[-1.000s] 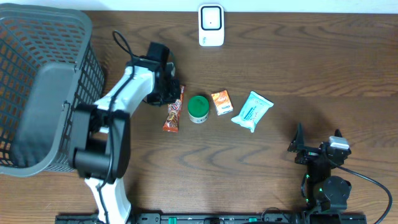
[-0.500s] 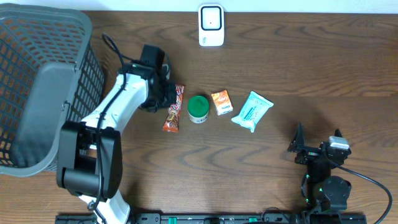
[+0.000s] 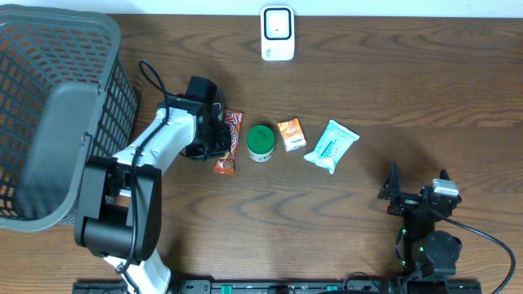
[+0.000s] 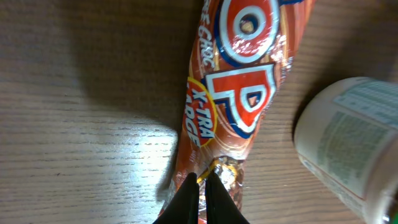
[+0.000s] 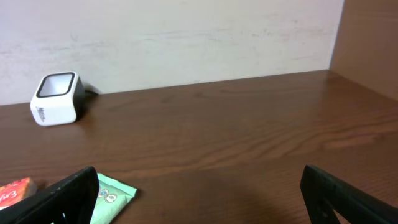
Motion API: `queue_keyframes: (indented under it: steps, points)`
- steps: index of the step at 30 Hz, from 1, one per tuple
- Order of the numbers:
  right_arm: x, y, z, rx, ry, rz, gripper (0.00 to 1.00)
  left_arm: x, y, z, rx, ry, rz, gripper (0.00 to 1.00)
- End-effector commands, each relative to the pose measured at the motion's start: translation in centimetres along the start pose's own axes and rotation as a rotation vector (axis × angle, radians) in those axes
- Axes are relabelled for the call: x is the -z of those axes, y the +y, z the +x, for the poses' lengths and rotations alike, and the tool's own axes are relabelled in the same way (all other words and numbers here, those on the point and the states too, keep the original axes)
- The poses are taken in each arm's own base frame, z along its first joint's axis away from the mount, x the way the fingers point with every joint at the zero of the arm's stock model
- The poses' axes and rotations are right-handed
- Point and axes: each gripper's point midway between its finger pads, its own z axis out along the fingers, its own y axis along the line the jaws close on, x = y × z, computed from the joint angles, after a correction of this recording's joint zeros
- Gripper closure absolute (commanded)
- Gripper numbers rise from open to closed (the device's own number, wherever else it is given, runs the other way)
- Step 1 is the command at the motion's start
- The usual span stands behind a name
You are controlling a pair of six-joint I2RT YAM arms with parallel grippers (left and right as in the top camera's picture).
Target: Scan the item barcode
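Left wrist view, left jaws shut on nothing above crimped end of orange wrapper (image 4: 249,93) printed "X-TRA", right jaws wide open

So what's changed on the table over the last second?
The left gripper, shut on nothing above the orange-red foil snack bar, drew slightly back toward its own base, its elbow swinging left; the bar stayed put. The green-lidded jar, small orange packet, teal pouch, white scanner, grey basket and open right gripper stayed put.
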Motion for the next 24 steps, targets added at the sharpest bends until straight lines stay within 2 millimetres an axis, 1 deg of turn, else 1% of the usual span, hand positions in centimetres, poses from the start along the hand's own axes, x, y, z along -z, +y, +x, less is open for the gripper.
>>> queue_keyframes:
  steps: [1, 4, 7, 9, 11, 12, 14, 16, 18, 19, 20, 21, 22, 23, 24]
  points:
    - [0.0, -0.1, 0.1, 0.012, -0.001, 0.002, 0.01, 1.4, -0.9, -0.7, -0.012, -0.051, 0.031, 0.92]
    - [0.0, -0.1, 0.1, 0.012, -0.001, 0.002, 0.01, 0.6, -0.9, -0.9, -0.015, -0.045, 0.03, 0.93]
    - [0.0, -0.1, 0.1, 0.012, -0.001, 0.002, 0.01, -1.1, -0.9, -0.4, -0.019, -0.006, 0.018, 0.93]
    - [0.0, -0.1, 0.1, 0.012, -0.001, 0.002, 0.01, -2.7, -1.0, 0.3, -0.025, 0.04, 0.01, 0.93]
    - [0.0, -0.1, 0.1, 0.012, -0.001, 0.002, 0.01, -4.0, -1.9, 1.5, -0.034, 0.097, 0.041, 0.93]
    - [0.0, -0.1, 0.1, 0.012, -0.001, 0.002, 0.01, -4.0, -2.1, 1.6, -0.041, 0.099, 0.04, 0.93]
    - [0.0, -0.1, 0.1, 0.012, -0.001, 0.002, 0.01, -3.1, -2.3, 1.2, -0.045, 0.082, 0.041, 0.93]
    - [0.0, -0.1, 0.1, 0.012, -0.001, 0.002, 0.01, -0.8, -1.7, 0.2, -0.054, 0.039, 0.003, 0.92]
    - [0.0, -0.1, 0.1, 0.012, -0.001, 0.002, 0.01, 2.8, -0.5, -1.5, -0.046, -0.044, -0.084, 0.93]
    - [0.0, -0.1, 0.1, 0.012, -0.001, 0.002, 0.01, 6.6, 0.3, -3.0, -0.04, -0.135, -0.152, 0.93]
    - [0.0, -0.1, 0.1, 0.012, -0.001, 0.002, 0.01, 9.1, 0.5, -3.8, -0.035, -0.197, -0.176, 0.92]
    - [0.0, -0.1, 0.1, 0.012, -0.001, 0.002, 0.01, 12.3, 0.3, -4.5, -0.032, -0.275, -0.177, 0.83]
    - [0.0, -0.1, 0.1, 0.012, -0.001, 0.002, 0.01, 13.9, 0.0, -4.8, -0.033, -0.318, -0.164, 0.72]
    - [0.0, -0.1, 0.1, 0.012, -0.001, 0.002, 0.01, 16.4, -0.6, -5.1, -0.037, -0.388, -0.141, 0.62]
    - [0.0, -0.1, 0.1, 0.012, -0.001, 0.002, 0.01, 18.0, -1.1, -5.2, -0.043, -0.435, -0.125, 0.46]
